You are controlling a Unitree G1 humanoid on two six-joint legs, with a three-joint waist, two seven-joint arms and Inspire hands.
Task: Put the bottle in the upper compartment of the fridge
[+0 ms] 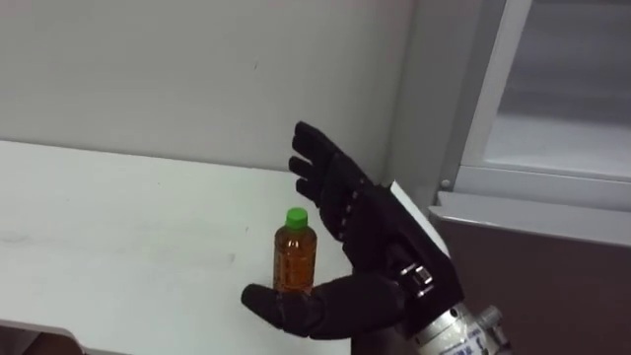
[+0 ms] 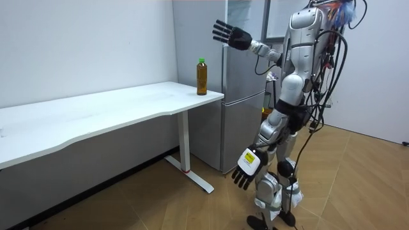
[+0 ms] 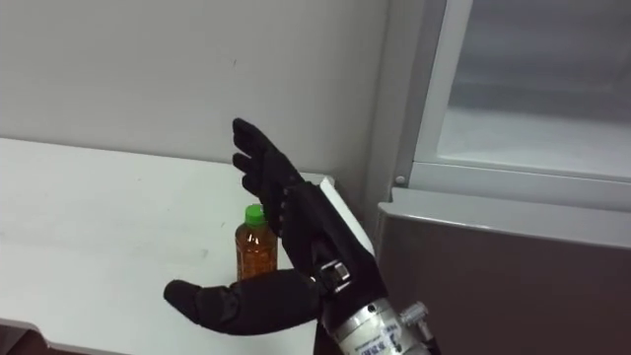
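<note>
White table [image 2: 115, 105]: bottle [image 2: 202, 76] upright at corner; right hand [image 2: 234, 38] spread, raised apart.

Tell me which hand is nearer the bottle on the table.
Right. The right hand is raised, open, near the bottle without touching it; the left hand hangs down by the robot's thigh, well below and away from it.

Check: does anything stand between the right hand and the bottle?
Nothing visible does. The open right hand hangs in the air close to the bottle, not touching it; the bottle stands alone at the table's corner.
</note>
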